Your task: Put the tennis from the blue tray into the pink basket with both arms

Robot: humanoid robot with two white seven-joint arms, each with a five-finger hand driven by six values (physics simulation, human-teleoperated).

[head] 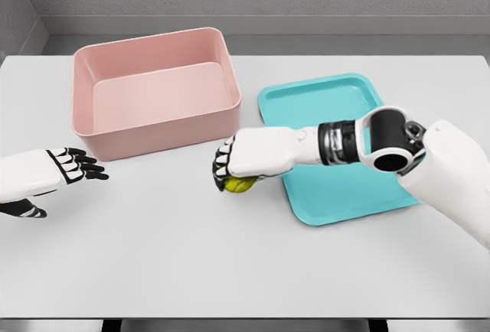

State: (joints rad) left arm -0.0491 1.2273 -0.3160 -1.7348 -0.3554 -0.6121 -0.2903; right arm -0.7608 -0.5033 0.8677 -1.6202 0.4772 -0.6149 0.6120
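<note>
right hand point(236, 165) curls around the tennis ball point(239, 185) between tray point(344, 194) and basket point(153, 129); left hand point(73, 165) hangs open, empty.

The rectangular pink plastic basket point(157, 91) sits at the table's point(245, 271) back left; the shallow blue plastic tray point(337, 194) lies right of it. The round yellow-green tennis ball point(239, 185) lies between them — off the tray, just left of its near corner, before the basket.

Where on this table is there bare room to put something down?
The near table in front of both hands is bare, as is the strip between the left hand and the right hand holding the ball. It is tight between the basket and tray.
</note>
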